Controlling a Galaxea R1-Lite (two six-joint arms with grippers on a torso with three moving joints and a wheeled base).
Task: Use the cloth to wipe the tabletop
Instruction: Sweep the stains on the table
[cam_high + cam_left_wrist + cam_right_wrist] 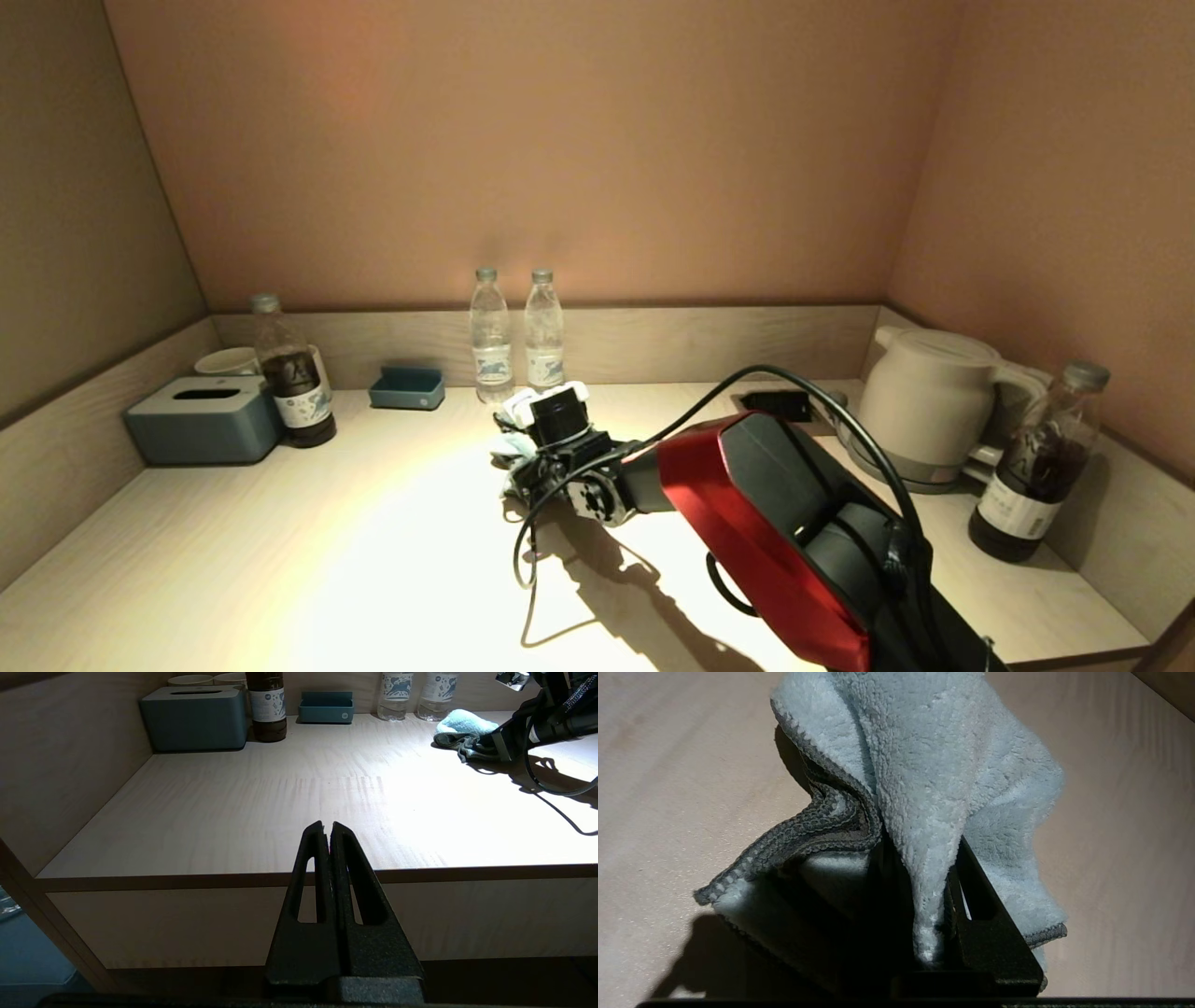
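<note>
The pale blue-green cloth [934, 765] with grey edging is bunched between the jaws of my right gripper [920, 854], which is shut on it and holds it against the pale wood-grain tabletop [327, 523]. In the head view the right gripper [519, 459] is at mid-table just in front of the two water bottles, and only a bit of cloth [513, 446] shows past it. The cloth also shows in the left wrist view [462, 725]. My left gripper [327, 828] is shut and empty, parked before the table's front edge.
Two water bottles [516, 336] stand at the back rim. A dark blue tissue box [203, 420], a dark drink bottle [294, 378] and a small blue tray [407, 387] are back left. A white kettle [929, 406], another dark bottle [1036, 467] and the black socket recess [777, 404] are on the right.
</note>
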